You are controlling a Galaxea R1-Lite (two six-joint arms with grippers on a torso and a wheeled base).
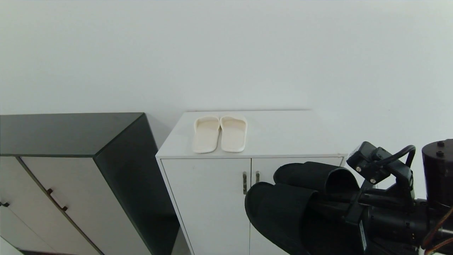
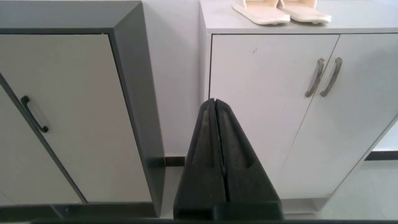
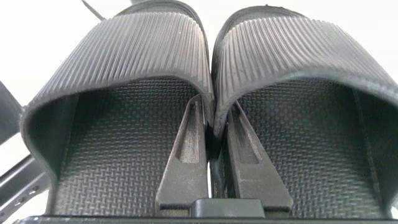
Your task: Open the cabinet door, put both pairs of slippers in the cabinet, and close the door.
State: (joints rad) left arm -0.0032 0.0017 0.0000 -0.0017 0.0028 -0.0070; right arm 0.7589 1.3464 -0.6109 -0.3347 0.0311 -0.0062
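**Head view, left to right.**

1. A dark cabinet (image 1: 70, 132) occupies the lower left of the frame. Its dark side panel faces the neighbouring unit.
2. The white cabinet (image 1: 208, 205) stands at lower centre, just beside the dark one with a narrow gap between them. Both doors are closed flush. The two door handles (image 1: 244, 182) stand upright on either side of the centre seam. The left door front is in full view.
3. The cream slippers (image 1: 219, 134) lie side by side, touching, on the left half of the cabinet top. Their strap ends point toward the wall (image 1: 226, 53). They sit near the front edge and well apart from the top's right edge.
4. The black slippers (image 1: 283, 209) hang at lower right, in front of the right door and off any surface. Their toe ends point toward frame left and line up with the handles in the picture.

**Arm pose.**

- The right arm enters from the lower right edge, with the wrist roughly level and pointing toward frame left. The right gripper (image 3: 214, 149) has one finger inside each black slipper and clamps their two adjoining side walls together.
- The left gripper (image 2: 219, 155) is clenched with nothing between its fingers. It is aimed at the left edge of the white cabinet's left door and stands apart from it.
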